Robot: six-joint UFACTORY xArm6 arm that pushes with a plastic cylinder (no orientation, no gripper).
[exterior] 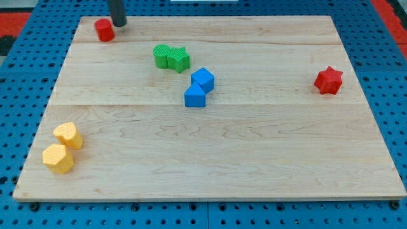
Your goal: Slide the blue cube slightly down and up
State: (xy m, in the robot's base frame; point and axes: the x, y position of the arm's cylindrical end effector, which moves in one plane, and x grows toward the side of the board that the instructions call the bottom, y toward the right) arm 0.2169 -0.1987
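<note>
Inspection finds the blue cube (203, 79) near the board's (210, 159) centre, touching a second blue block (195, 97) just below it and lying near the green blocks (171, 57). My tip (119, 24) stands at the view's top left, just beside a red block (104, 30), well apart from the cube. Being a plain rod, it has nothing to open and holds nothing. Recommended: approach the cube from above, push briefly, avoiding the neighbouring blue block.
</note>
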